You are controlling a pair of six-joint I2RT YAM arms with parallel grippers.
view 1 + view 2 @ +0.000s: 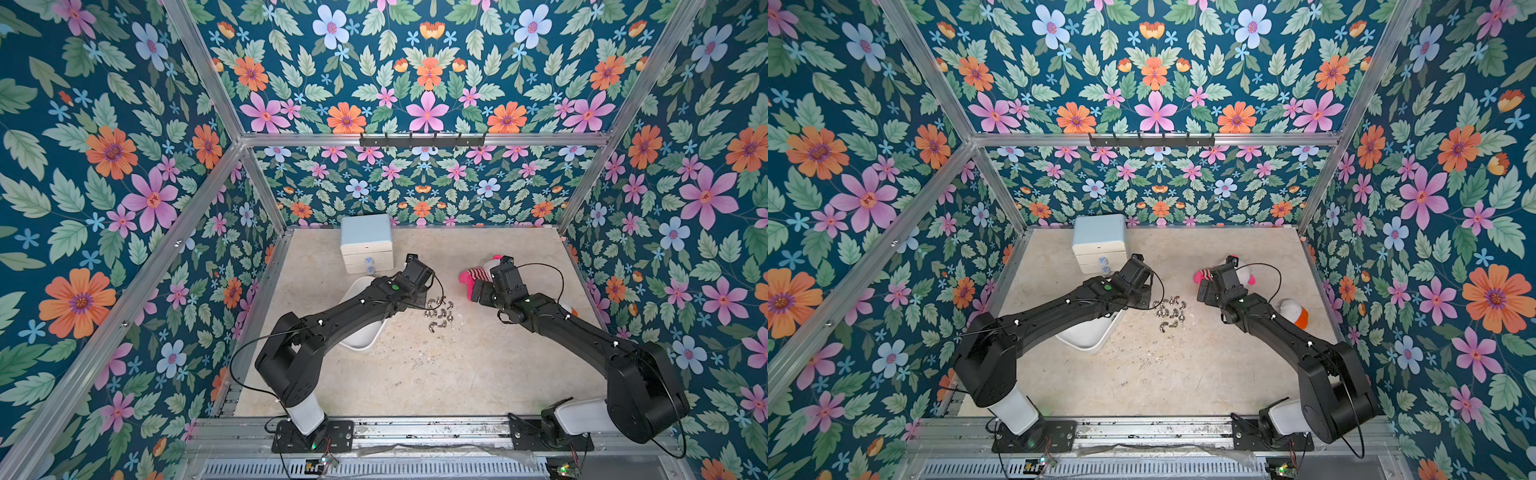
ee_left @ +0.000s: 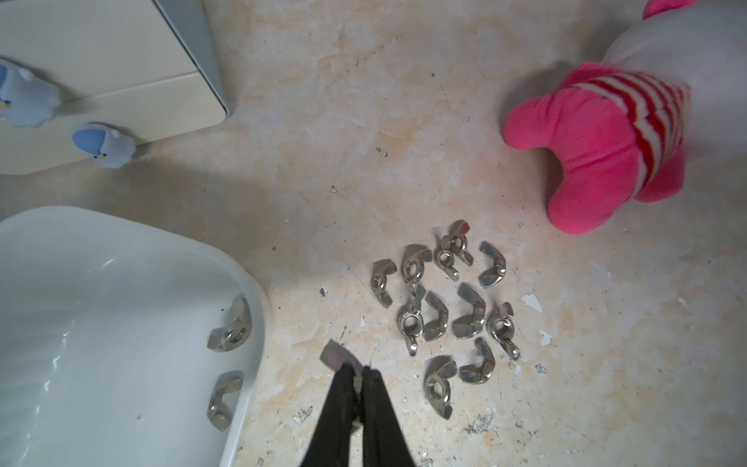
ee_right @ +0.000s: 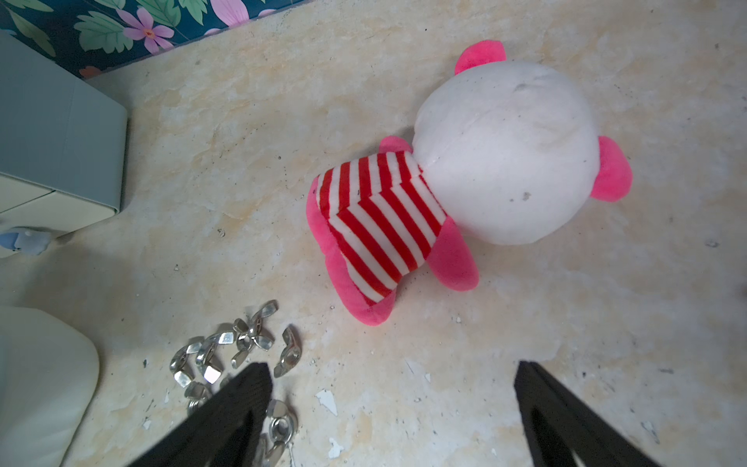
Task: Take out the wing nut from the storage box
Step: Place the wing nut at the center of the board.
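Where the left arm reaches across the storage box (image 1: pixel 363 338), the left pincer (image 2: pixel 356 368) is pressed shut over the bare desk (image 1: pixel 436 374), just outside the box's rim. A small flat grey piece pokes out at its tips. As far as I can make out, this is a wing nut (image 2: pixel 336 357) pinched by one wing. Whether it touches the desk I cannot tell.

Beside it, on the side away from the box, a cluster of wing nuts (image 2: pixel 444 307) lies loose on the desk, some overlapping. The white box sits on the robot's left side, largely under the arm in both top views. The left wrist view shows two more wing nuts (image 2: pixel 230 323) inside it, against the wall near a rounded corner. Behind the box stands a small chest of drawers (image 1: pixel 366 239) with a pale blue top.

The right pincer (image 3: pixel 392 367) hangs empty with its jaws wide apart, above the desk between the cluster and a plush toy (image 3: pixel 485 161). The toy has a white head, pink ears and a red-striped shirt, and lies on the desk.
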